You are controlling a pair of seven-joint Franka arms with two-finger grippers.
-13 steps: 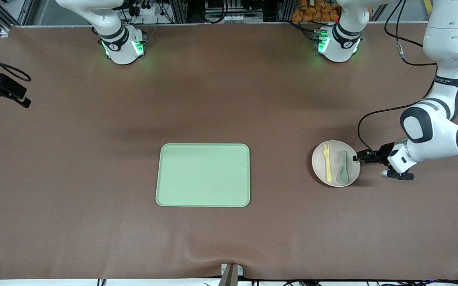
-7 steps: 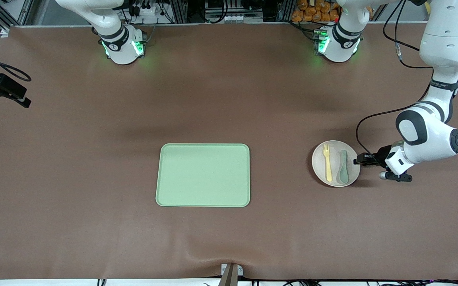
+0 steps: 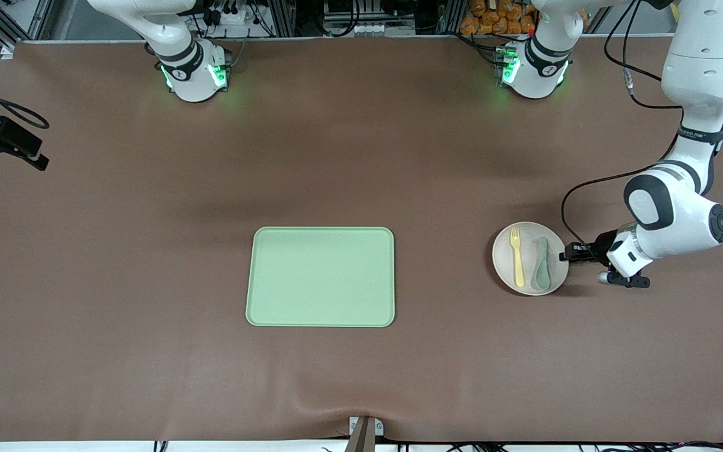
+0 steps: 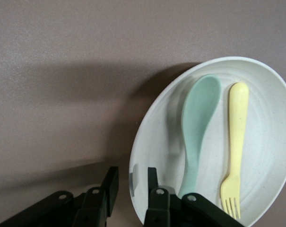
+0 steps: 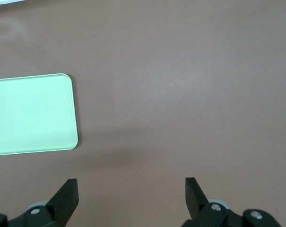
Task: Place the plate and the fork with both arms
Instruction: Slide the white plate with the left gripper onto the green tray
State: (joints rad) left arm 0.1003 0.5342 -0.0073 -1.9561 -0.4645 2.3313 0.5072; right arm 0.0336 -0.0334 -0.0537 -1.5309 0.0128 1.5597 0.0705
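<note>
Plate [image 3: 528, 281] count one; fork [image 3: 516, 256] one; spoon [image 3: 541, 263] one; tray [image 3: 321, 277] one

arms: 2x white jointed, smooth rounded shells, black joint caps/bands
bases [image 3: 193, 74]: white, green LEDs lit, small round black mark on each
left arm [image 3: 675, 210]: black cable looped alongside, dark text band on forearm
left gripper [image 3: 567, 255]: black, silver screws at finger mounts
right gripper [image 5: 131, 194]: black wedge fingers, silver screw heads
</note>
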